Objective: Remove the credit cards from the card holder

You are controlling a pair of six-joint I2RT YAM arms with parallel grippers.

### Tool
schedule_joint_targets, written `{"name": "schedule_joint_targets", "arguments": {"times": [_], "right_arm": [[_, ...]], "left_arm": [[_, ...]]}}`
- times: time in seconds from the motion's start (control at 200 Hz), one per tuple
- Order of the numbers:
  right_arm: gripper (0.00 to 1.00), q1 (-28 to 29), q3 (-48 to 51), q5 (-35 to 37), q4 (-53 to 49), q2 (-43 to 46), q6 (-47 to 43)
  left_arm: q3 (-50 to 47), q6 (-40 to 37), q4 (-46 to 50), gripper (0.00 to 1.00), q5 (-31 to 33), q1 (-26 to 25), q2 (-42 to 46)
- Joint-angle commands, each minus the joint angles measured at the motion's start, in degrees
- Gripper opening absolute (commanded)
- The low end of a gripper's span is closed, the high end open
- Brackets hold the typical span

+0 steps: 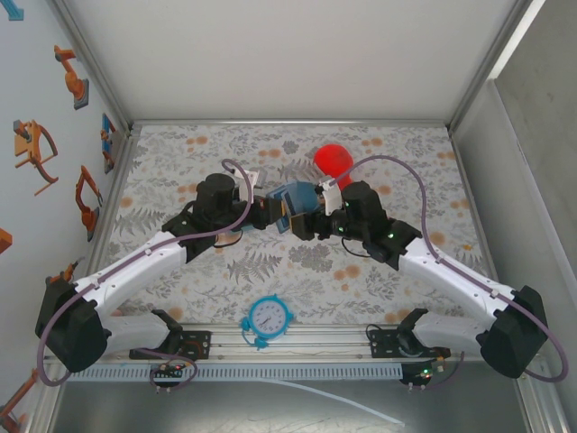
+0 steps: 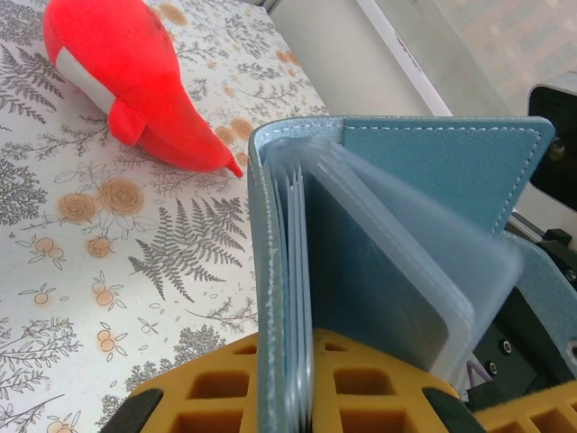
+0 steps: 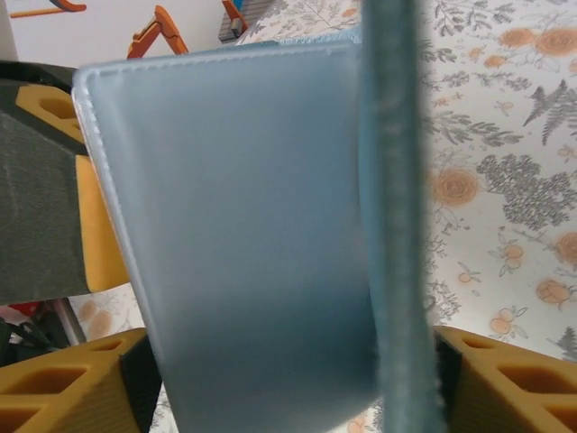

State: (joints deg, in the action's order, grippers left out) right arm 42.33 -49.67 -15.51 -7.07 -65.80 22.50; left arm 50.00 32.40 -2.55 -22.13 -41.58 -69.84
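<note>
hovering mid-table, the card holder [image 1: 293,206] hangs open between both arms, left gripper [image 1: 269,210] pinching a cover and right gripper [image 1: 311,219] still part open, sleeves fanned toward the right one.

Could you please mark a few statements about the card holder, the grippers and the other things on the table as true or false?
1. The card holder is held up by the left gripper alone. True.
2. The card holder is closed flat. False: it is open, its clear sleeves fanned out.
3. The red toy lies beyond the card holder. True.
4. The blue clock sits at the table's far edge. False: it lies at the near edge, between the arm bases.
</note>
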Motion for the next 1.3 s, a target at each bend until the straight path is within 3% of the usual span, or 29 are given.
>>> {"name": "schedule_joint_targets", "arguments": {"times": [0.0, 0.326, 0.491, 0.681, 1.087, 1.212, 1.297], "right_arm": [[0.7, 0.3, -1.84, 3.24, 0.11, 0.3, -0.13], [0.67, 0.3, -0.12, 1.6, 3.26, 2.37, 1.01], [0.77, 0.28, 0.95, 0.01, 4.93, 3.91, 1.23], [0.76, 0.21, 2.02, 0.86, 5.66, 5.91, 1.71], [0.56, -0.57, 2.83, 5.31, 5.36, 5.87, 2.61], [0.44, -1.1, 3.13, 4.97, 6.49, 5.66, 3.4], [0.28, -1.36, 3.35, 5.11, 7.07, 5.86, 3.85]], "left_arm": [[0.12, 0.13, -1.88, 0.0, -2.4, -0.05, 0.97], [-1.07, 0.19, -3.84, 0.0, -3.74, 0.48, 1.12], [-1.95, 1.35, -6.28, 0.0, -5.7, 1.14, 1.11], [-3.23, 2.79, -9.42, 0.0, -7.78, 1.87, 1.81], [-4.03, 2.7, -11.94, 0.0, -11.71, 2.23, 4.38], [-4.12, 2.42, -12.18, 0.0, -12.82, 2.29, 4.92], [-4.12, 2.57, -11.91, 0.0, -12.83, 2.3, 4.98]]}}
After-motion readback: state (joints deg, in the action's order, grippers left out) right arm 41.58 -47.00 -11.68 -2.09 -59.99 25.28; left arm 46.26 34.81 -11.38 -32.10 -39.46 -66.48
